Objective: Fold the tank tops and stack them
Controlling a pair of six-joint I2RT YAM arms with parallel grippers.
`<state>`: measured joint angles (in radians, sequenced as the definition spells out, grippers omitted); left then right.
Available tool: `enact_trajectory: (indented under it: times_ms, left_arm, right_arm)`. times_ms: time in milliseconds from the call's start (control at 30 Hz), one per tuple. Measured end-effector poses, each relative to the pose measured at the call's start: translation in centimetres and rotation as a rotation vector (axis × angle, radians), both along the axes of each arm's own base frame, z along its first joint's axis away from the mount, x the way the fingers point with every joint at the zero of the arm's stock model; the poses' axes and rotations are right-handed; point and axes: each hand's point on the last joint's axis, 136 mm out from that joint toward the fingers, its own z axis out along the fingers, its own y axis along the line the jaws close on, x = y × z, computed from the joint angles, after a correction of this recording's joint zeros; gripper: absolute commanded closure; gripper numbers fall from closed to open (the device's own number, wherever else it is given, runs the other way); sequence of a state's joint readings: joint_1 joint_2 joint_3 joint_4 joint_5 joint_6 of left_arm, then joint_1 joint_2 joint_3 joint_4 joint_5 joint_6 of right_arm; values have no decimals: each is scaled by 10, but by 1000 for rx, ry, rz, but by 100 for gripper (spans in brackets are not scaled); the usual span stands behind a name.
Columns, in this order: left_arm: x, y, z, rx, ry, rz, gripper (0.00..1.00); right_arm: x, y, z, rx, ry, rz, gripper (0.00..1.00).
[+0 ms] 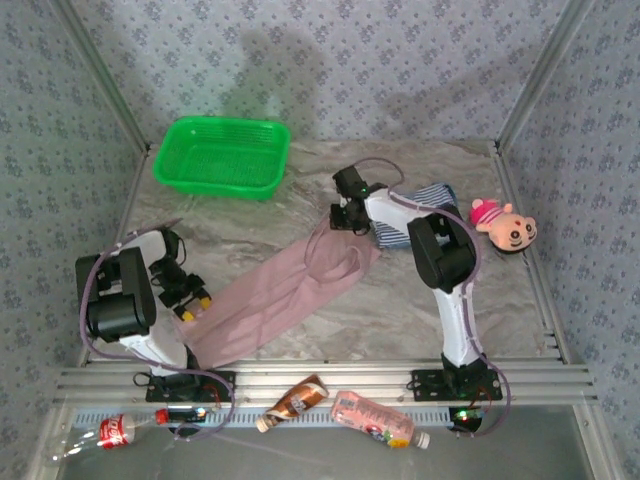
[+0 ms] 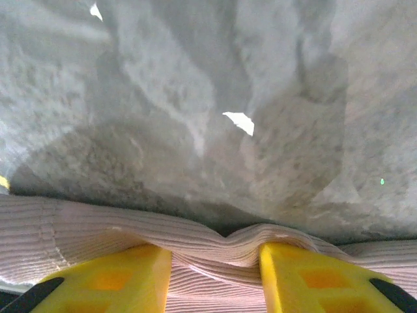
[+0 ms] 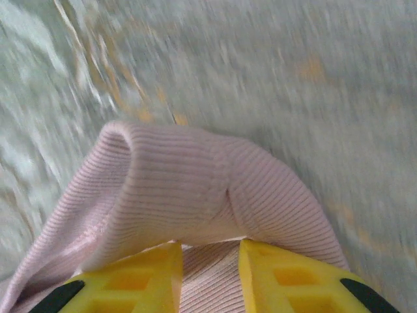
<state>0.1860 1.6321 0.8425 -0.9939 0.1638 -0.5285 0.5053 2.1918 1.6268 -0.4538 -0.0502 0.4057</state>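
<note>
The dusty pink tank top (image 1: 280, 295) lies stretched in a long diagonal band across the marble table. My left gripper (image 1: 190, 298) is part open at its near left end. In the left wrist view the ribbed pink cloth (image 2: 65, 228) is bunched between the yellow fingers (image 2: 130, 274) of the left gripper (image 2: 215, 254). My right gripper (image 1: 345, 215) is closing on the far end. There a fold of the pink cloth (image 3: 169, 189) arches over the right gripper (image 3: 210, 254). A folded navy-and-white striped tank top (image 1: 437, 196) lies under the right arm.
A green basket (image 1: 222, 157) stands at the back left. A pink plush toy (image 1: 505, 227) lies at the right edge of the table. Three bottles (image 1: 372, 418) lie beyond the front rail. Patterned walls close in the back and both sides.
</note>
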Motion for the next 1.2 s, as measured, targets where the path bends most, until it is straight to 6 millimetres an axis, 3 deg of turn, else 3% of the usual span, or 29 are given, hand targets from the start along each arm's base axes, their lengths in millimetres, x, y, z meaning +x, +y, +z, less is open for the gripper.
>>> enact_trajectory:
  times_ms: [333, 567, 800, 967, 1067, 1200]
  left_arm:
    - [-26, -33, -2, -71, 36, 117, 58]
    - [-42, -55, -2, -90, 71, 136, 58]
    - [-50, -78, 2, -90, 63, 96, 57]
    - [-44, -78, 18, -79, 23, 80, 56]
    - [-27, -76, 33, -69, -27, 51, 55]
    - [2, -81, 47, -94, -120, 0, 54]
  right_arm:
    - [68, 36, 2, 13, -96, 107, 73]
    - [76, 37, 3, 94, -71, 129, 72]
    - [99, 46, 9, 162, -94, 152, 68]
    - [112, 41, 21, 180, -147, 177, 63]
    - [121, 32, 37, 189, -200, 202, 57]
    - [96, 17, 68, 206, -239, 244, 55]
